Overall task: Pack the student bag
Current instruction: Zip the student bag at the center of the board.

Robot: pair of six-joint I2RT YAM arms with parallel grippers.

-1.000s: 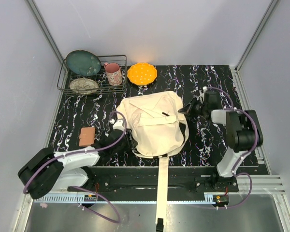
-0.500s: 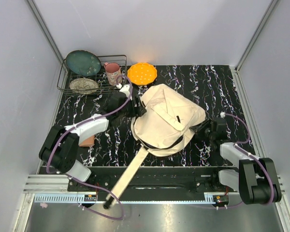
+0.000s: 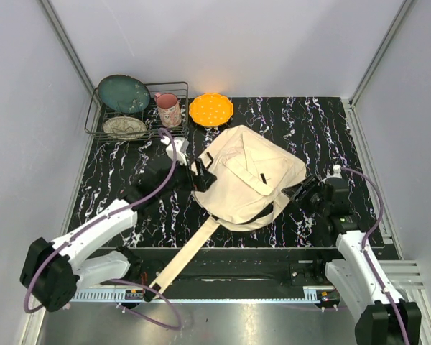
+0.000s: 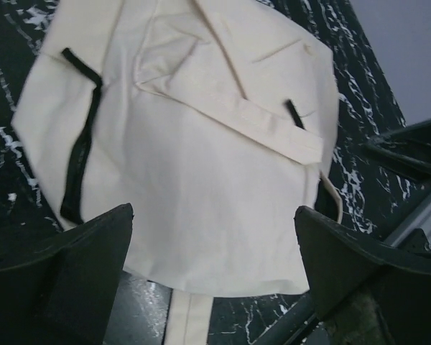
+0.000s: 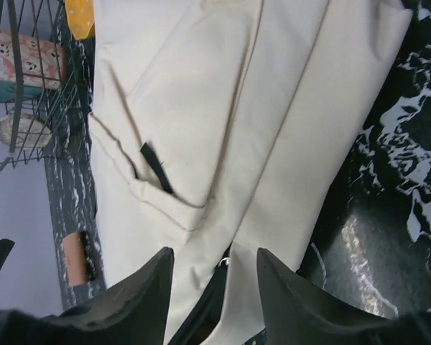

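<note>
One student bag lies flat on the table. Left gripper at its nine o'clock, right gripper at four, both spread.

The bag is a large cream canvas backpack lying flat, front up, near the middle of the black marbled tabletop, slightly right of centre. It sits skewed, its corners pointing roughly left, right, far and near. The front flap is down and runs slantwise across the upper half, with a small black pull tab at its lower edge. A thin black strap lies along the left side, and a black band curves along the near edge. A long cream webbing strap leaves the near-left side, stretched out straight and diagonally over the tabletop's front edge.
</note>
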